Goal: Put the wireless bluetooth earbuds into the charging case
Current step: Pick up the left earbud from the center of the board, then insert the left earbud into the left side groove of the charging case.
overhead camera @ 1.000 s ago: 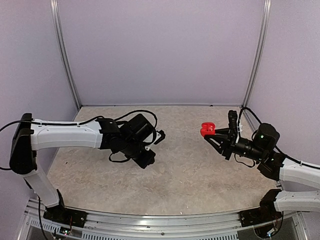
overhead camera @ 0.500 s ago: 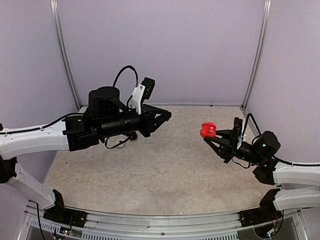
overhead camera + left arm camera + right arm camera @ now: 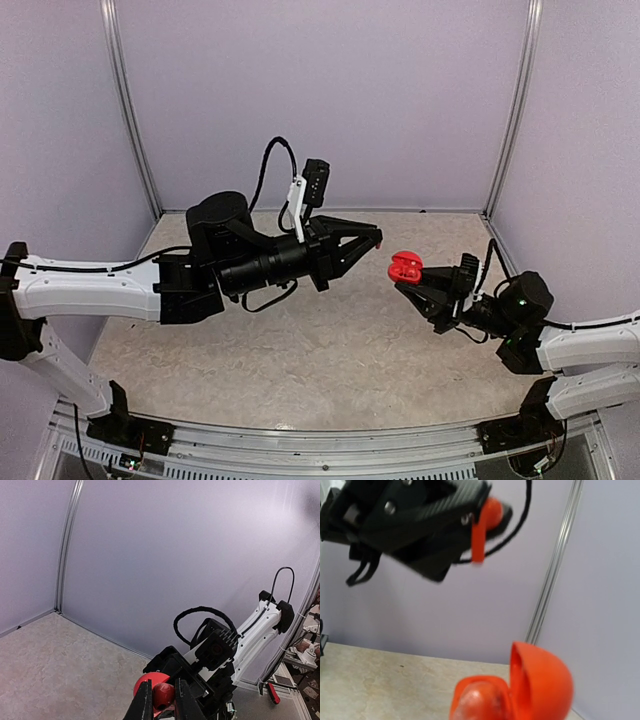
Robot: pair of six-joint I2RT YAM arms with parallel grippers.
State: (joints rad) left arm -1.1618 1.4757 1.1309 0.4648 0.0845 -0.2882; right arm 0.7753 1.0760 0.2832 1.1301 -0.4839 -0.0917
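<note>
Right wrist footage is filled at the top by the left gripper point(image 3: 479, 511), whose two black fingers are pressed together on a red earbud point(image 3: 478, 540). The bud's round head is pinched at the fingertips and its stem is pointed down below them. Below and to the right of those fingertips, apart from the stem, the red charging case point(image 3: 520, 685) is seen with its lid swung open and standing upright beside the hollow base.

From the top external camera the case point(image 3: 405, 266) is shown clamped at the tips of the right gripper point(image 3: 414, 281), whose fingers are closed on it, and it is held up off the table point(image 3: 330, 350). The left gripper point(image 3: 376, 236) is held just above and to the left of the case, with a small gap left between its fingertips and the lid.

From the left wrist camera the earbud point(image 3: 163, 695) is seen wedged between the nearly closed fingers point(image 3: 144, 704). The case's red shell point(image 3: 146, 681) is seen just beyond them, in front of the right arm point(image 3: 250, 635).
</note>
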